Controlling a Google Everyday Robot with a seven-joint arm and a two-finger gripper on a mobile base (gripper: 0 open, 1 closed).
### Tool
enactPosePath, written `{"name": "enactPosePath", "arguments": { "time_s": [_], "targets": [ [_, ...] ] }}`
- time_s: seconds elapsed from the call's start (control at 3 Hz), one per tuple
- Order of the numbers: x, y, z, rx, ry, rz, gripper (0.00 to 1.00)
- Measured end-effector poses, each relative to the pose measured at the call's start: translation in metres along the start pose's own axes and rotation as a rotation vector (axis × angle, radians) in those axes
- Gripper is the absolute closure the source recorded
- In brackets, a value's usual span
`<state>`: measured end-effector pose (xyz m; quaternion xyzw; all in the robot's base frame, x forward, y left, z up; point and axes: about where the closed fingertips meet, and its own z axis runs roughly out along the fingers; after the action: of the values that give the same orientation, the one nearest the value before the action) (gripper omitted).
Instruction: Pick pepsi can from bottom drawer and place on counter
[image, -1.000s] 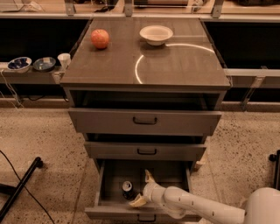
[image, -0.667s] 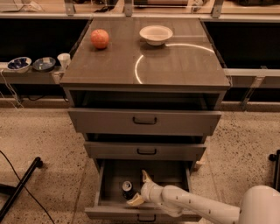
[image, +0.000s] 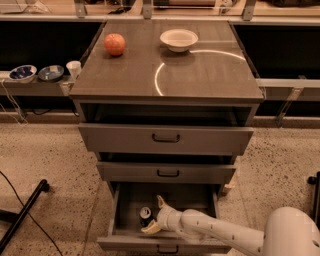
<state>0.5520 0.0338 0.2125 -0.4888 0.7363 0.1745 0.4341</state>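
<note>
Currently the gripper is down inside the bottom drawer, at lower centre of the frame. The arm comes in from the lower right corner.

Fingers are spread apart and holding nothing. One tip points toward the drawer's back, the other sits near the drawer front.

Key relation: the pepsi can sits just left of the finger gap, roughly level with the midpoint between the two tips. I can't tell whether either finger touches it. The can stands upright, long axis vertical, silver top facing up. It's in the left half of the drawer, clear of the left wall.

My read:
- The jaws line up across the can's width, so a side grasp looks right.
- What's left is a short push left in frame so the can sits deeper between the fingers, then close.
- Pushing too far could shove or tip the can.
- After the grasp, the lift has to clear the middle drawer, which overhangs the rear of the open one.

Counts:
- 1 pepsi can
- 1 gripper, 1 arm, so no choice of hand
- 3 drawers, with the top drawer also pulled out a bit
- 1 counter, glossy, carrying 1 orange-red fruit at upper left and 1 white bowl at upper centre
- Plenty of bare counter toward the front edge for the placement
</note>
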Motion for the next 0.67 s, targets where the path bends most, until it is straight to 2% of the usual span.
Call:
{"name": "enactPosePath", "arguments": {
  "time_s": [0.67],
  "targets": [
    [0.0016, 0.0108, 0.0191, -0.052, 0.003, -0.005, 0.14]
  ]
}}
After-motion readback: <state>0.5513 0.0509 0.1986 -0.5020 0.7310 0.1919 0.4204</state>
